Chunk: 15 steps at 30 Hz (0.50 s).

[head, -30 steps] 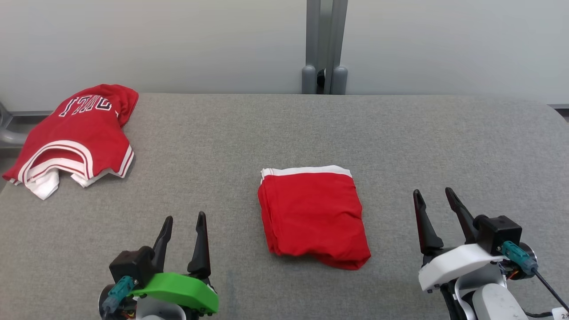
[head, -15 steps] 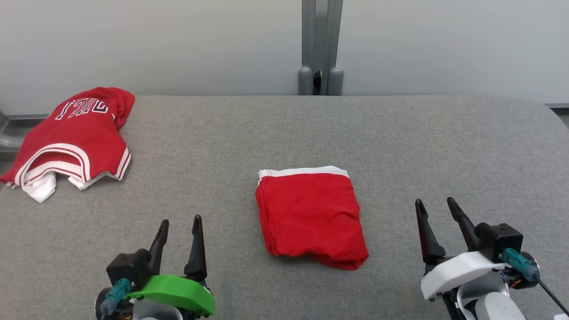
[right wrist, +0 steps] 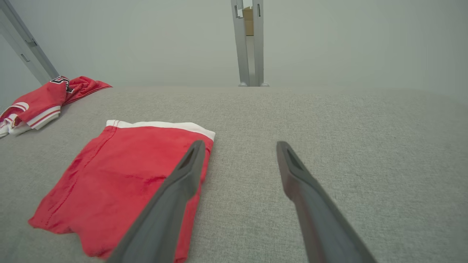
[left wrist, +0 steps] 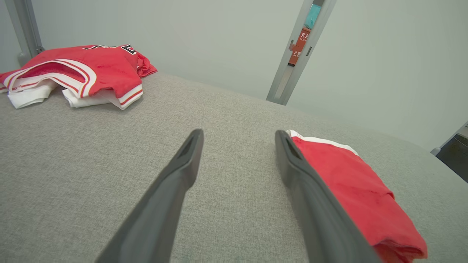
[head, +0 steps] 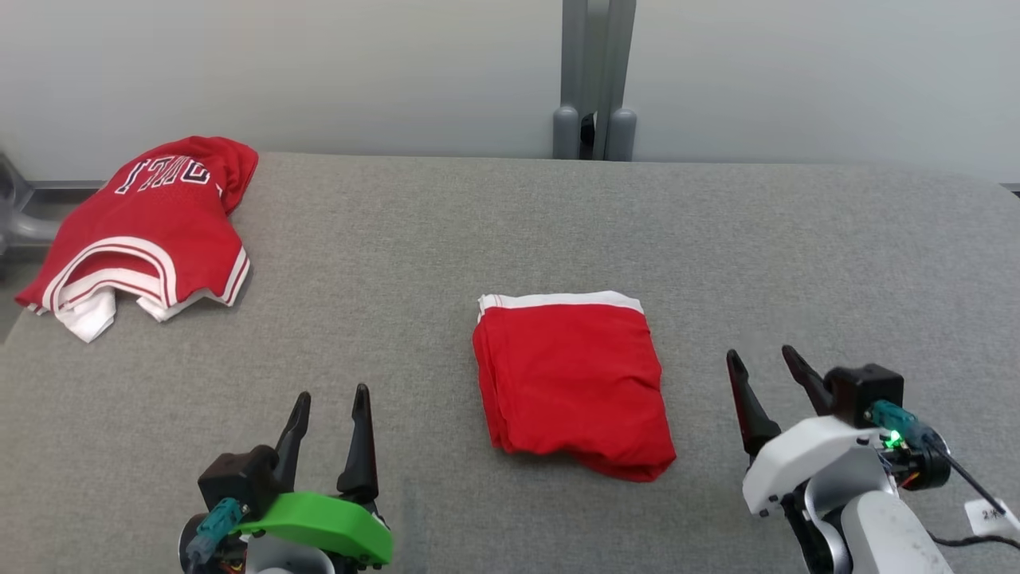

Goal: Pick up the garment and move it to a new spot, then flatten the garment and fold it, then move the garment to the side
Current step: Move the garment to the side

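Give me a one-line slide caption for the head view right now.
Folded red garment lies between the open left gripper and open right gripper; a red jersey sits far left.

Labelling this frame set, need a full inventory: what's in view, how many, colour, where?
folded garment: 1, red with a white band along its far edge, middle of the table, between the two grippers
jersey: 1, red with white trim and lettering, crumpled at the table's far left corner
table: 1, grey fabric top
post: 1, grey metal, upright behind the table's far edge
wall: 1, pale, behind the table
left gripper: 1, dark fingers on a green mount, near left, open, holding nothing
right gripper: 1, dark fingers on a white mount, near right, open, holding nothing
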Available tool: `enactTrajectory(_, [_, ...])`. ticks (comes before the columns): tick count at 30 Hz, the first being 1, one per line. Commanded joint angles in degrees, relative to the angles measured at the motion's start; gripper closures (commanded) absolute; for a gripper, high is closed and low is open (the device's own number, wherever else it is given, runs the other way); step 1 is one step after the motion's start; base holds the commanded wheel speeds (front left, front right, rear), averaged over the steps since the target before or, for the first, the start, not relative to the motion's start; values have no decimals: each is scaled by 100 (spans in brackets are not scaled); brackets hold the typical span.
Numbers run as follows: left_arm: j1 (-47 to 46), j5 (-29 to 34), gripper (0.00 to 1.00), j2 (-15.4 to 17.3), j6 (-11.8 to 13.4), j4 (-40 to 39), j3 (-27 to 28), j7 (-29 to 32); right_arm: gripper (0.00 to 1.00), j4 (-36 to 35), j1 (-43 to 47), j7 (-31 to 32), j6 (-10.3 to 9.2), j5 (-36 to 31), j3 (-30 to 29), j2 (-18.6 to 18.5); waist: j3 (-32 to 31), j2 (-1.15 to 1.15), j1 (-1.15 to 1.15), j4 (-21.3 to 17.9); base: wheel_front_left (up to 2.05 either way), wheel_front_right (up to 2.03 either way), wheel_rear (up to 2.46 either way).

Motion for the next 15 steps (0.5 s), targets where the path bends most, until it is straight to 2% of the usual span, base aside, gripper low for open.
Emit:
enactTrajectory(1, [-58,65,0,-10,-28,13,-4,-1,0,78,-169,153,-8,18,11,-16,64,0,0,129,0,0,0])
enactTrajectory(7, [-187,83,0,-78,-89,44,-32,-1,0,521,-682,849,-8,179,-49,-17,225,0,0,551,0,0,0])
enactTrajectory(15, [-253,120,0,-120,-125,67,46,-2,0,1392,-1114,1382,-7,287,-188,-18,534,0,0,1106,0,0,0])
